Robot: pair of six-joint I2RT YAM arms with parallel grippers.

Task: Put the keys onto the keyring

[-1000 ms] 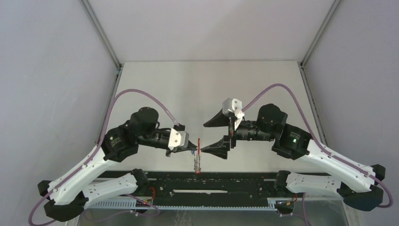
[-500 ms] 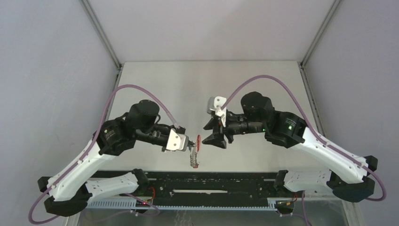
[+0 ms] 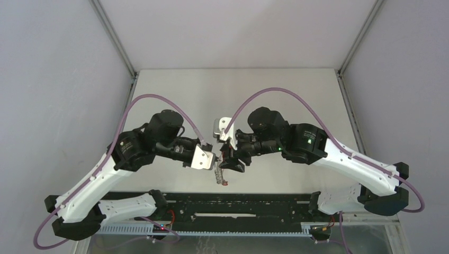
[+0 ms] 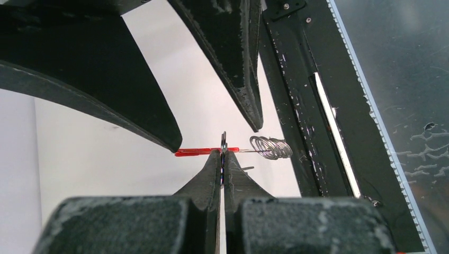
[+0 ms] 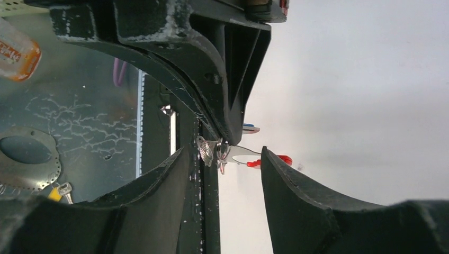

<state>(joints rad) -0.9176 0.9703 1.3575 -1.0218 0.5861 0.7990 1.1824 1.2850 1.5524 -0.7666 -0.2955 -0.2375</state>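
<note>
Red-banded keyring [image 4: 201, 153] is held above the table [image 3: 238, 90], pinched by the left gripper [image 4: 223, 159] (jaws pressed together). Right gripper [image 5: 224, 153] straddles its rings, fingers spread, possibly brushing them.

2 arms bent inward, left pincer [image 4: 223, 156] pinched shut, right pincer [image 5: 225, 153] jaws apart

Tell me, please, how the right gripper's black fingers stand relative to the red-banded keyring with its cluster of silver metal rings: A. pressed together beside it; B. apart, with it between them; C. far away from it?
B: in the right wrist view the right gripper has its fingers spread, with the red-banded keyring in the gap, pinched by the shut left gripper.
</note>
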